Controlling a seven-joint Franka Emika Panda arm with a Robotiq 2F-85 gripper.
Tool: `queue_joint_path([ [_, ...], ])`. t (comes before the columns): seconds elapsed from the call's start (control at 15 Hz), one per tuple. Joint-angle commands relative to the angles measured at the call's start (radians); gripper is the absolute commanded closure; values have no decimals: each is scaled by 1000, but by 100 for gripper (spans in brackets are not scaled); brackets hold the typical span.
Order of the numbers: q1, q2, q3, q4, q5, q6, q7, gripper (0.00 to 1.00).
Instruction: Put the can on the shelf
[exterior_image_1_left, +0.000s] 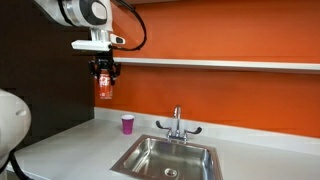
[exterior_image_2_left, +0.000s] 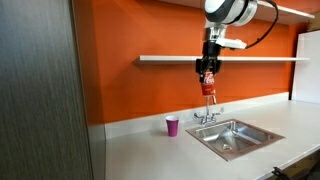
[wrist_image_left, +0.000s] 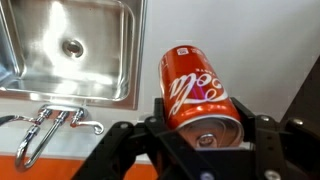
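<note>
The end effector (exterior_image_1_left: 104, 73) is clamped on the red can (exterior_image_1_left: 104, 87), holding it in the air lower than the shelf (exterior_image_1_left: 220, 64) and well above the white surface (exterior_image_1_left: 75, 142), purple cup (exterior_image_1_left: 127, 123) and sink (exterior_image_1_left: 150, 160).

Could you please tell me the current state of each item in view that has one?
can: gripped, hanging in the air below shelf height.
claw: shut on the can.
shelf: can not on it yet.
cup: upright on the counter.
faucet: no water running.
sink: nothing seen inside.
</note>
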Motion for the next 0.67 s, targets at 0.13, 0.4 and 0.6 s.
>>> queue_joint_path([
  [0.13,1,-17,12,145,-20,-76,37,61],
  [0.4,1,4,15,265,-18,-120,45,61],
  [0.6,1,26,18,348,-19,-131,45,61],
])
